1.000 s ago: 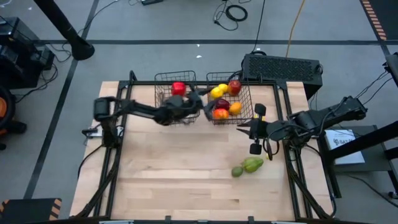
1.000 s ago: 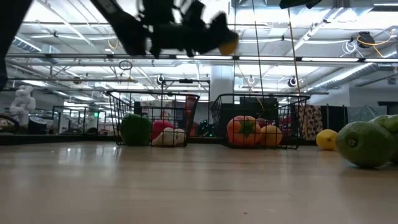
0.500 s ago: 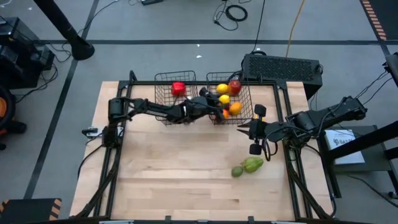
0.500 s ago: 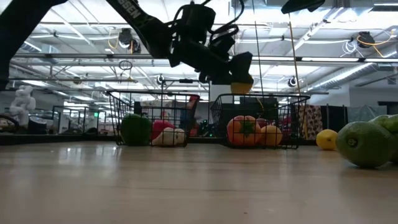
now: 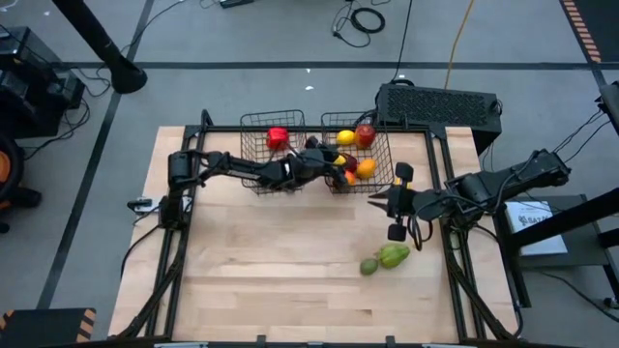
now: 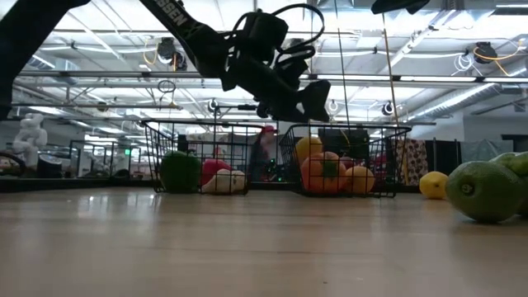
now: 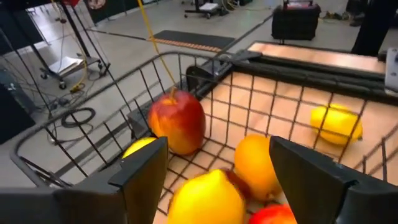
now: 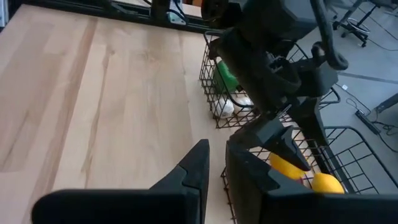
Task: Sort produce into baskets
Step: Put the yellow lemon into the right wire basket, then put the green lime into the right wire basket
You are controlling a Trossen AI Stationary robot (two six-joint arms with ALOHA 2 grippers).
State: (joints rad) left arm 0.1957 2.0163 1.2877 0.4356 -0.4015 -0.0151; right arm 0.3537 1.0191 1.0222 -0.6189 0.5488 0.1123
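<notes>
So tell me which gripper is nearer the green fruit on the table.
Right. The right gripper hangs just beyond the green fruit; the left gripper is over the right basket.

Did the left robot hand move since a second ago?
Yes. The left gripper came down lower over the right basket, where its fingers now stand open over the fruit.

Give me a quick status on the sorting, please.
Left end effector open over right basket, lemon just dropped in. Right end effector shut, idle. Nothing in the way.
</notes>
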